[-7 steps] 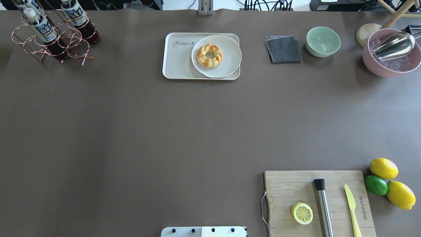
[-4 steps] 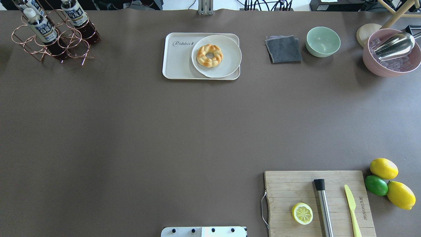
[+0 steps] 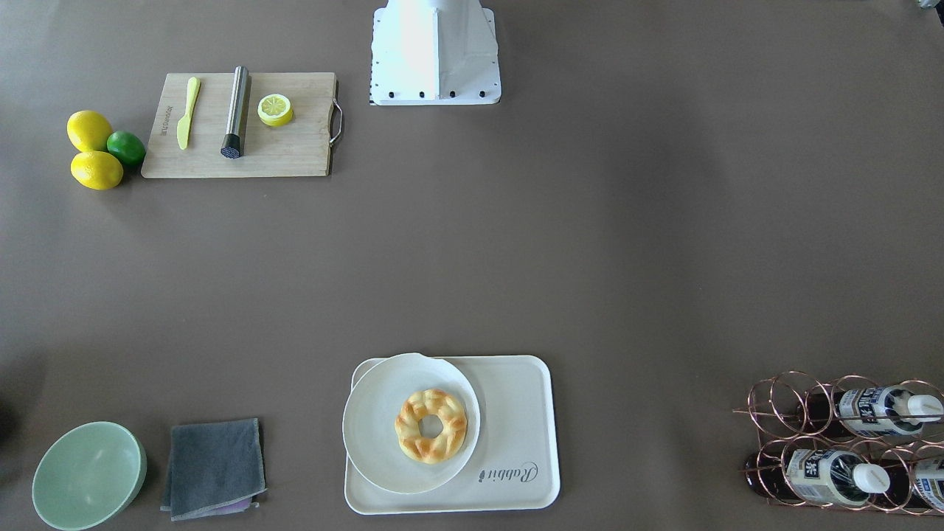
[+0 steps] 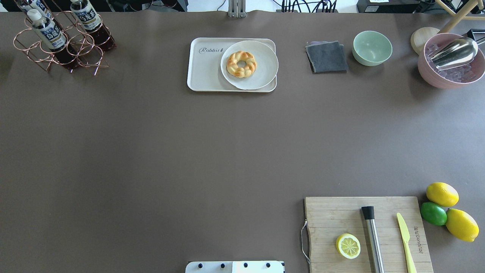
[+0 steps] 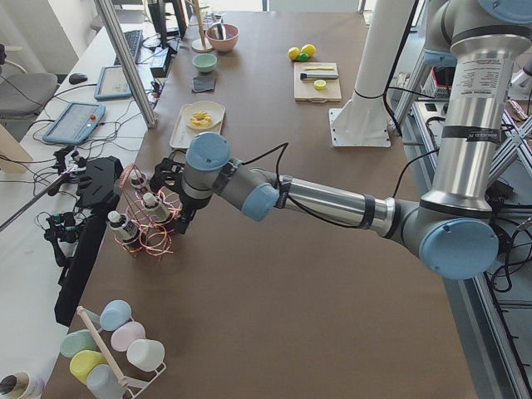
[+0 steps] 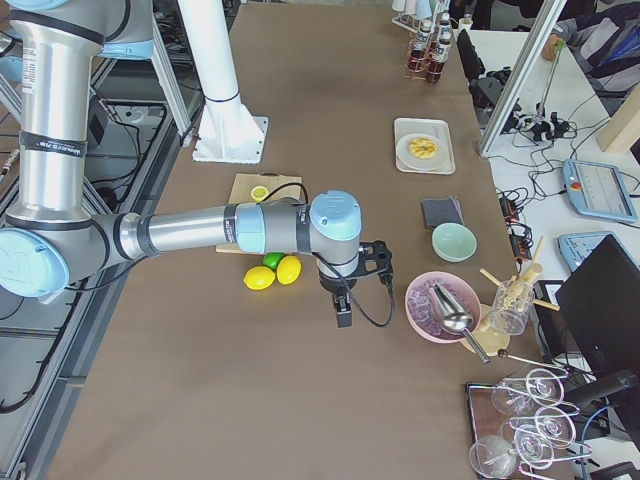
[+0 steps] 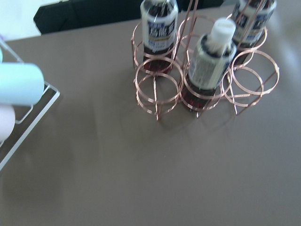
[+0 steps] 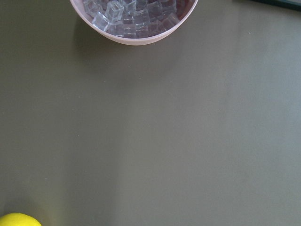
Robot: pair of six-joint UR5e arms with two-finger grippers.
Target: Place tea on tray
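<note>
Three tea bottles stand in a copper wire rack (image 4: 81,57) at the table's far left corner: one (image 4: 47,32) in front, one (image 4: 88,17) to its right, one (image 4: 36,5) behind. The left wrist view shows them close ahead, the nearest (image 7: 211,56) tilted toward the camera. The cream tray (image 4: 206,72) with "Rabbit" lettering lies at the far middle; a white plate (image 4: 261,76) with a donut (image 4: 241,64) covers its right part. My left gripper (image 5: 179,223) hangs beside the rack; I cannot tell whether it is open. My right gripper (image 6: 343,315) hovers near the pink bowl, state unclear.
A pink bowl of ice (image 4: 435,74) with a metal scoop (image 4: 454,53), a green bowl (image 4: 372,47) and a grey cloth (image 4: 326,57) sit at the far right. A cutting board (image 4: 329,216) with half a lemon, a muddler and a knife lies near right, beside lemons and a lime (image 4: 434,213).
</note>
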